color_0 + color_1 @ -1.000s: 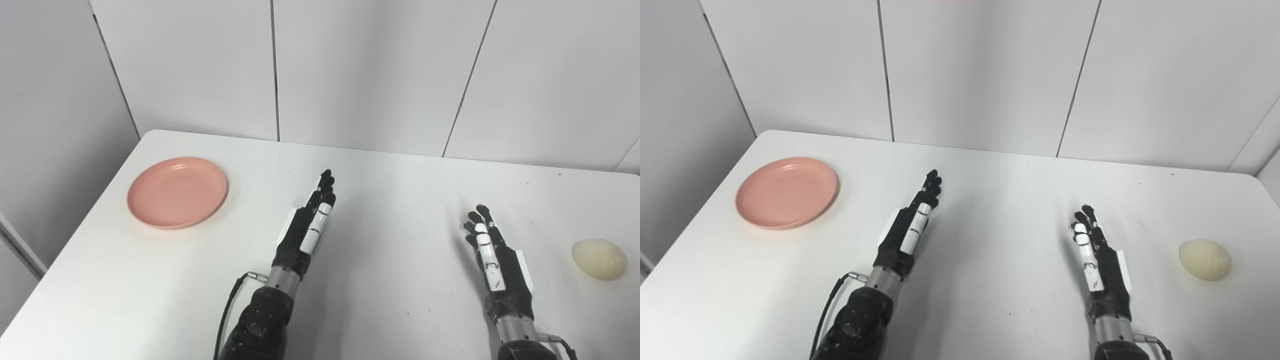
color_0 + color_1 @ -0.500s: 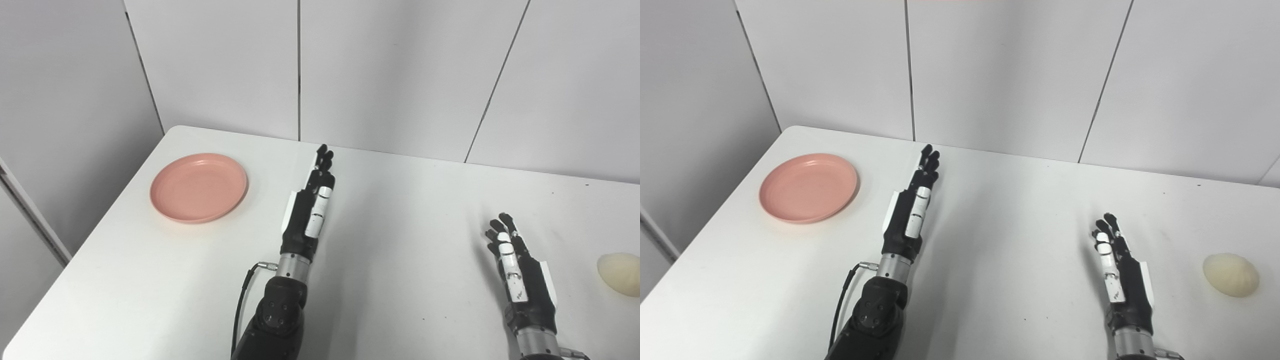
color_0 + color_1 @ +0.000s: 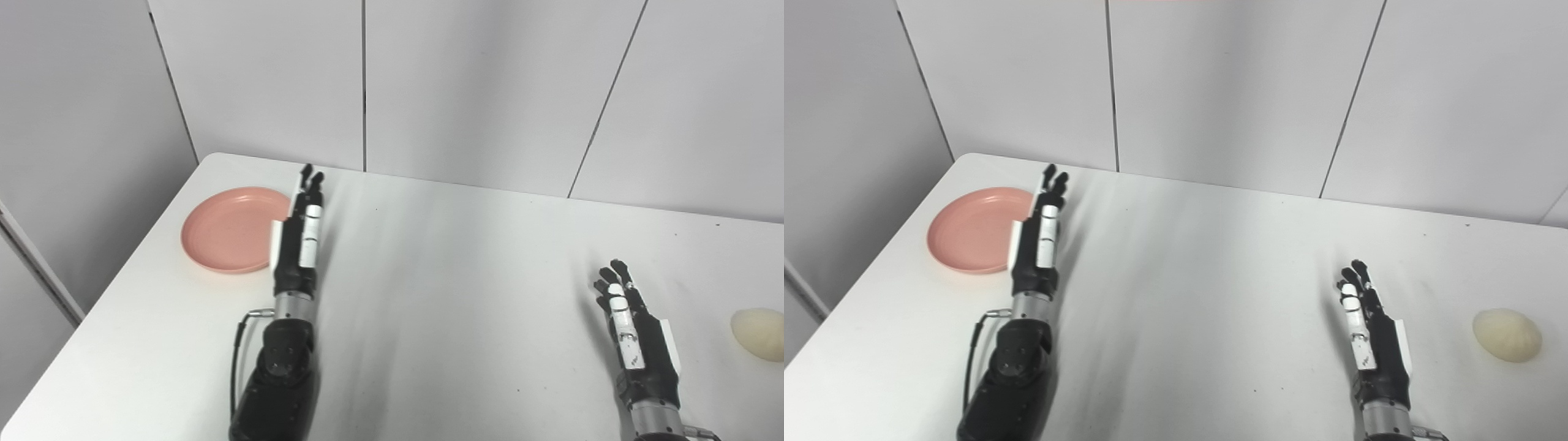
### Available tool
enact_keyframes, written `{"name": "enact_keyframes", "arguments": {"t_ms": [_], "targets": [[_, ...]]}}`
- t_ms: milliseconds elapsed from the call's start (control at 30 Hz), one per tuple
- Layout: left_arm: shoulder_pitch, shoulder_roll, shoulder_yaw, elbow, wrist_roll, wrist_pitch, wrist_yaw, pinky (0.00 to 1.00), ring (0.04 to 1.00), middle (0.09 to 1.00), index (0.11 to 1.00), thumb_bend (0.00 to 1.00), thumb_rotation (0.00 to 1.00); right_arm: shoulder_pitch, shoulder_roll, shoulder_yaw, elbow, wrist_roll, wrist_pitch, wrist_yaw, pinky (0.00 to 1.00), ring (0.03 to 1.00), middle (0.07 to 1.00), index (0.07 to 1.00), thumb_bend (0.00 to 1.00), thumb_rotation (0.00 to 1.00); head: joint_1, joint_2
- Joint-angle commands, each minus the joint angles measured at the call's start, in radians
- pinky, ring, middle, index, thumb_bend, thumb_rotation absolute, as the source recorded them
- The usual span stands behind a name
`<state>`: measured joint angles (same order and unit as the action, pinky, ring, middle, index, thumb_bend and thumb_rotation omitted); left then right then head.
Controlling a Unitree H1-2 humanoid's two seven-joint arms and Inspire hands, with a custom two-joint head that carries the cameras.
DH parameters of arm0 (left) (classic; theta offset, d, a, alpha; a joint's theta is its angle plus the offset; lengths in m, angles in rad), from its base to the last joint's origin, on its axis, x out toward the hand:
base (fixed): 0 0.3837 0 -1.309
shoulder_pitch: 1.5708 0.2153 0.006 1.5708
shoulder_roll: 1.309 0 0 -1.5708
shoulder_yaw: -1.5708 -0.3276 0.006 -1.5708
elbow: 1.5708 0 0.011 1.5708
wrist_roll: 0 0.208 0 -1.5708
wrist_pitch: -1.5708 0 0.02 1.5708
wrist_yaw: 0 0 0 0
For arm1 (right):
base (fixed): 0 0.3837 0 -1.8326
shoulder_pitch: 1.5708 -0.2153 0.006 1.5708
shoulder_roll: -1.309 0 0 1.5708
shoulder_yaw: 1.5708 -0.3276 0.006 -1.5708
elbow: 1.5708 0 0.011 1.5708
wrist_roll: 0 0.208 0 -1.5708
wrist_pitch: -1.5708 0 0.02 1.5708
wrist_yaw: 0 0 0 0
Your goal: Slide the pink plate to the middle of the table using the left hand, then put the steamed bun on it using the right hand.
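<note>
— Pink plate [image 3: 229,229] is sitting at upper left of the counter [image 3: 441,275]; left hand [image 3: 297,236] is hovering beside it, fingers [image 3: 309,180] straight, holding nothing.

— Hooking the far rim and dragging rightward is looking best.

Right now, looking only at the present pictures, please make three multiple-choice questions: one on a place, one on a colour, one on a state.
1. Where is the steamed bun?
A. on the plate
B. on the table, near its right edge
C. in the right hand

2. What colour is the plate?
A. pink
B. blue
C. green

3. How is the left hand?
A. shut on the plate
B. shut on the bun
C. open, fingers straight, at the plate's right rim

Key: 1 B, the bun lies alone beyond the right hand; 2 A, the plate is plainly pink; 3 C, the fingers are extended and hold nothing.
</note>
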<state>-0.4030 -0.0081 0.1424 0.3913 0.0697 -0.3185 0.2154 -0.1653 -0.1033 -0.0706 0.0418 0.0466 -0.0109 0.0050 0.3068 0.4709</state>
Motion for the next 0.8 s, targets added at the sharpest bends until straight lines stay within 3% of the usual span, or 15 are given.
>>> {"name": "enact_keyframes", "arguments": {"t_ms": [0,200,500,767], "targets": [[-0.069,0.015,0.013,-0.045,0.009,0.007,0.033,1.00,0.956,0.915,0.900,0.64,1.00,-0.018,0.007,0.003,-0.019,-0.004,-0.035,-0.001,0.95,0.910,0.923,0.937,0.44,0.89,0.001,0.001],[-0.092,0.055,0.067,-0.080,-0.031,0.051,0.055,0.99,0.882,0.839,0.830,0.68,1.00,-0.020,0.003,0.000,-0.008,0.002,-0.044,0.003,0.95,0.914,0.925,0.942,0.43,0.89,0.009,0.000],[-0.131,0.116,0.141,-0.058,-0.077,0.041,0.083,0.80,0.754,0.757,0.767,0.70,1.00,-0.023,-0.001,-0.001,0.003,-0.005,-0.058,0.001,0.93,0.903,0.918,0.931,0.43,0.88,0.025,-0.001],[-0.137,0.198,0.197,-0.093,-0.124,0.178,0.079,0.75,0.731,0.730,0.739,0.73,1.00,-0.026,-0.002,-0.005,0.003,0.011,-0.056,0.009,0.95,0.908,0.917,0.933,0.41,0.87,0.041,-0.003]]}}
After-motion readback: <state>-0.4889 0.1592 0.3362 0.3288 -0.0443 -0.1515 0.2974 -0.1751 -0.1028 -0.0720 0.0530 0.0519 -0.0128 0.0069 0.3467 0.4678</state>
